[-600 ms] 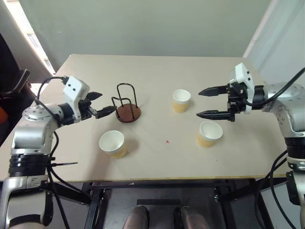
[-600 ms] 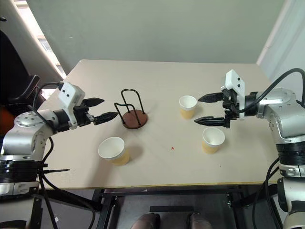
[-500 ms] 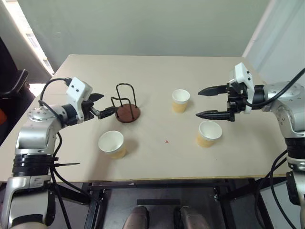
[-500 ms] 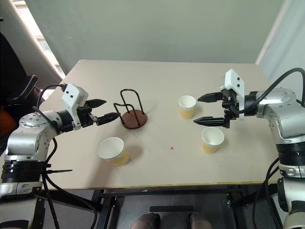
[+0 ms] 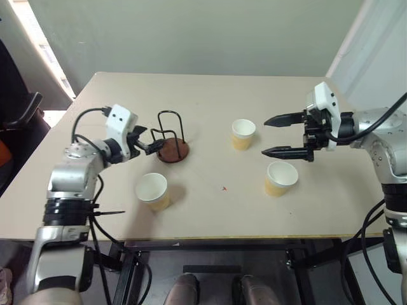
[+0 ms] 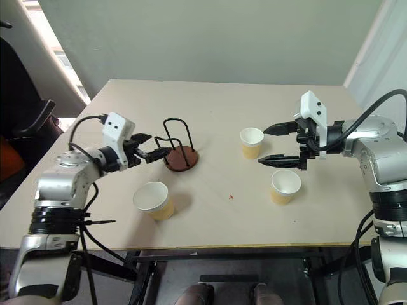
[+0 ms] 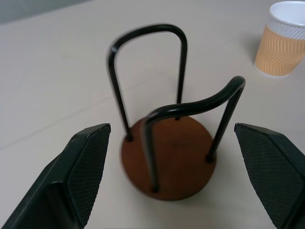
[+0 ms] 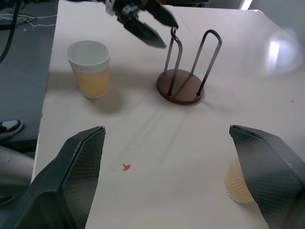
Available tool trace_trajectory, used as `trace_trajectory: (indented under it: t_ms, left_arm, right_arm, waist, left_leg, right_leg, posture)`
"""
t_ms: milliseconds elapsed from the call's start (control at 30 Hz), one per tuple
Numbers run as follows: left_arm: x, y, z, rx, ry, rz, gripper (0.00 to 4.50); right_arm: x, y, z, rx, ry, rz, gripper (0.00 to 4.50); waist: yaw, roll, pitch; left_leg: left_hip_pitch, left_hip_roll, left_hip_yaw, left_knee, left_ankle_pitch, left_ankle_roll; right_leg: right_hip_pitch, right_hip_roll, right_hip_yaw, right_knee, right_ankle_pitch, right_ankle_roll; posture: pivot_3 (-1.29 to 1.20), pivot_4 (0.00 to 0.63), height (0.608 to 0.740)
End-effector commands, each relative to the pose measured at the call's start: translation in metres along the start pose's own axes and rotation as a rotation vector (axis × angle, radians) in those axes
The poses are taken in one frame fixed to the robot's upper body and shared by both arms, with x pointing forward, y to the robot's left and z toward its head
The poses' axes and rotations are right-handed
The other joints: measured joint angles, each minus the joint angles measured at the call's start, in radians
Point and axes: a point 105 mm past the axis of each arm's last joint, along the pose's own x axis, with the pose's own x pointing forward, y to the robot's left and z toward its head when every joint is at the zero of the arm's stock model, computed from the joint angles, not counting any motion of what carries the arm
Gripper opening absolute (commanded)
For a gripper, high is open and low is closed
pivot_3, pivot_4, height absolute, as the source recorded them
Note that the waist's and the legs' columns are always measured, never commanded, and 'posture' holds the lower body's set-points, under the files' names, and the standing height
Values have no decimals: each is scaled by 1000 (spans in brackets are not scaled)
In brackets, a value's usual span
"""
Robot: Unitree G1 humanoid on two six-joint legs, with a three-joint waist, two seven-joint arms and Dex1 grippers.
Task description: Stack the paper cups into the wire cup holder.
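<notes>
A pale table holds three paper cups and a wire cup holder. The holder stands on the left half of the table. It has a round brown base and thin black wire hoops that go up from it. No cup is inside it.

The left tool is just beside the holder, on its left side, and points at it. Its two black fingers are wide apart. In the left wrist view the holder sits in the gap between the two fingers, a bit farther out than their tips. The tool holds nothing.

One cup stands near the front edge of the table, in front of the holder. It is upright with its white inside showing.

A second cup stands near the middle of the table, to the right of the holder. A third cup stands on the right side, closer to the front edge.

The right tool hangs above the table between these two cups and points to the left. Its fingers are also wide apart, one above the other, and it holds nothing.

A tiny red mark sits on the table between the front cups.
</notes>
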Motion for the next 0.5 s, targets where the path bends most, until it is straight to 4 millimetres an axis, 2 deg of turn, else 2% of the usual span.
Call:
trace_trajectory:
  t_ms: [33, 133, 367, 467, 500]
  left_arm:
    - [8, 5, 6, 22, -1, 58, 4470]
    - [16, 12, 3, 19, -2, 124, 4470]
    - [26, 15, 7, 9, -39, 165, 4470]
    - [30, 16, 11, 9, -67, 184, 3872]
    - [30, 17, 14, 8, -80, 185, 3503]
  right_arm:
    - [-8, -1, 12, -48, -14, -27, 4354]
    - [-10, -2, 13, -49, -9, -32, 4354]
    - [-11, -2, 12, -48, -4, -38, 4354]
    - [-12, -2, 12, -48, -2, -41, 4354]
    - [-12, -2, 12, -48, 0, -43, 4354]
  waist:
    - [0, 0, 0]
    - [0, 0, 0]
    - [3, 0, 0]
    - [4, 0, 0]
    - [4, 0, 0]
  left_leg:
    - [0, 0, 0, 0, 0, 0]
    - [0, 0, 0, 0, 0, 0]
    - [0, 0, 0, 1, 0, 0]
    - [0, 0, 0, 2, 0, 0]
    - [0, 0, 0, 2, 0, 0]
  right_leg:
    - [0, 0, 0, 0, 0, 0]
    - [0, 0, 0, 0, 1, 1]
    - [1, 1, 0, 0, 1, 2]
    - [1, 1, 0, 0, 1, 2]
    - [2, 1, 0, 0, 2, 3]
  posture:
    - [0, 150, 740]
    - [0, 150, 740]
    - [0, 150, 740]
    - [0, 150, 740]
    - [0, 150, 740]
